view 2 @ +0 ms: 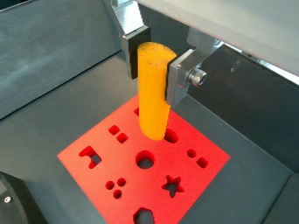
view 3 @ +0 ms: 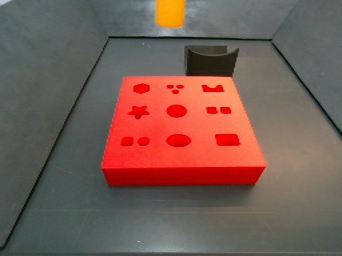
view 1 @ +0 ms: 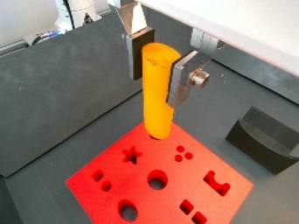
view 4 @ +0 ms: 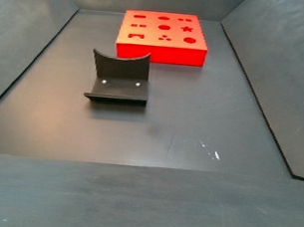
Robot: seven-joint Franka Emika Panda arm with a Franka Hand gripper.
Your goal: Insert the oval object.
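My gripper [view 1: 162,63] is shut on the oval object [view 1: 156,92], a long smooth orange-yellow peg that hangs upright between the silver fingers [view 2: 184,75]. It shows in both wrist views [view 2: 155,87], held well above the red block [view 1: 163,179] with its several shaped holes [view 2: 146,162]. In a side view only the peg's lower end [view 3: 171,11] shows at the top edge, above and behind the red block [view 3: 181,135]; the gripper is out of that view. In a side view the red block [view 4: 163,37] lies at the far end; neither peg nor gripper shows.
A dark grey curved holder stands behind the block [view 3: 210,58], also seen in a side view [view 4: 118,80] and in a wrist view [view 1: 267,138]. Dark sloping walls enclose the floor [view 3: 54,140].
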